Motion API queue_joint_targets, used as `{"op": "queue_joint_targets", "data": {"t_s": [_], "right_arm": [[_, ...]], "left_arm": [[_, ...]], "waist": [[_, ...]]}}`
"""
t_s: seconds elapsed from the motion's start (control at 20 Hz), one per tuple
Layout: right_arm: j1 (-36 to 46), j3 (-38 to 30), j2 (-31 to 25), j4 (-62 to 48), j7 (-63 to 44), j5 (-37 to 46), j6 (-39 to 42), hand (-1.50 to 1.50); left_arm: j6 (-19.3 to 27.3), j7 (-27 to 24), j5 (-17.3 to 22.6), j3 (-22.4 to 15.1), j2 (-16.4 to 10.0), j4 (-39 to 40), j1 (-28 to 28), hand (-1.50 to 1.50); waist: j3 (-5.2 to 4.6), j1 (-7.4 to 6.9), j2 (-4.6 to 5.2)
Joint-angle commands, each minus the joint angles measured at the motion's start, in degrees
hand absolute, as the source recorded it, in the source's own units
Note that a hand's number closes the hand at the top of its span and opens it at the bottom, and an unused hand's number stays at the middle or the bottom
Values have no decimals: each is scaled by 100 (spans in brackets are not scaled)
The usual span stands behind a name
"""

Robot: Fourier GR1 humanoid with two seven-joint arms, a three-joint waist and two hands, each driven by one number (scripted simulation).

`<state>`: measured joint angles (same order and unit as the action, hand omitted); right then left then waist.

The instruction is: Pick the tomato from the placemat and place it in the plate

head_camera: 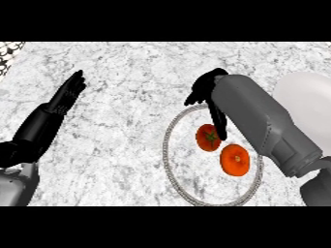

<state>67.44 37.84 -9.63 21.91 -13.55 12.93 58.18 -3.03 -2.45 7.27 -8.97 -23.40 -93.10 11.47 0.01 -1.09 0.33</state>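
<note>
- Head view: the tomato (207,138) lies on the round placemat (167,150), in its upper middle, with its green stem showing.
- A second, orange fruit (234,160) sits just beside it, lower right, on the same mat.
- The right hand (210,89) hangs over the mat's far edge. Its fingers are spread and relaxed and hold nothing, and one long digit reaches down to the tomato's upper right side.
- The white plate (315,106) lies right of the mat, partly hidden behind the right forearm.
- The left hand (68,94) rests open at the left of the counter (126,72), fingers straight, well apart from everything.
- Step in hand, as I judge it: closing on the tomato.
- To do it well, bring the palm lower and centre it over the stem, so thumb and fingers meet opposite sides.
- Approach from the upper left, away from the neighbour, so it is not nudged.
- Curl round the tomato before lifting, since a round fruit may roll from a one-sided touch.
- Then lift clear of the mat's rim and carry right to the plate.
</note>
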Motion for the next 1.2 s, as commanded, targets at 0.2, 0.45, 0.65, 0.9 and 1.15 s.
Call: {"op": "queue_joint_targets", "data": {"t_s": [0.2, 0.45, 0.65, 0.9, 1.15], "right_arm": [[-453, 162, 46, -40, 533, 662, 158, -150], [-826, 128, -26, 424, 435, 844, 444, -150], [-933, 141, 359, 226, 357, 1055, 265, -150], [-1532, 291, 69, 839, 545, 1432, -46, -150], [-1482, 302, 96, 1433, 1039, 1555, 93, 150]], "left_arm": [[-249, 45, -10, 165, 43, -249, -207, 0], [-254, 153, -133, 331, 80, -231, -201, 0], [-298, 126, -186, 286, 225, -254, -216, 0], [-249, -20, -434, 295, 357, -68, -183, 0], [-397, 46, -367, 394, 339, -121, -243, 0]], "waist": [[1, -14, 1], [0, 67, -34], [0, 26, -15], [0, 83, -22], [0, 60, -26]]}}
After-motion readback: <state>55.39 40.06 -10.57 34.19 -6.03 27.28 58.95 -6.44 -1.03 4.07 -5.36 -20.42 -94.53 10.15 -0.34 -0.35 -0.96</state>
